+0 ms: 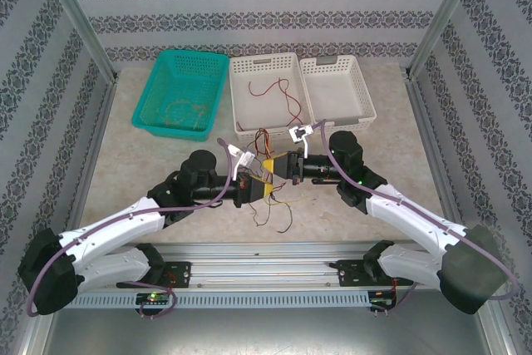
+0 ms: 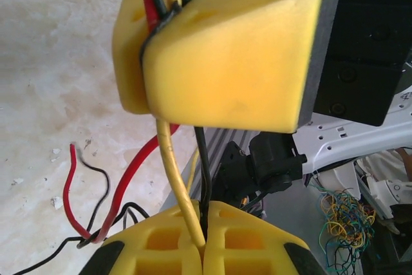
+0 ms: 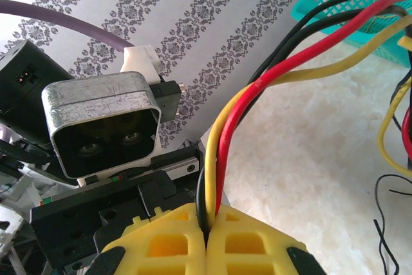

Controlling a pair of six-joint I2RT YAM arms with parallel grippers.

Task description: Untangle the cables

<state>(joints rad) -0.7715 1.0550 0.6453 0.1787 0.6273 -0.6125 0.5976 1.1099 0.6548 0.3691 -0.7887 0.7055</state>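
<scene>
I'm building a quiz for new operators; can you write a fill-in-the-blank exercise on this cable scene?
The left gripper and right gripper are both ___ on the cables. Beside the teal basket stand ___ white baskets. The wire lying in the middle basket is ___. Missing words: shut, two, red.

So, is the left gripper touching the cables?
Touching. The left wrist view shows the left gripper shut on the yellow and black cables, which run straight into its closed seam.
</scene>
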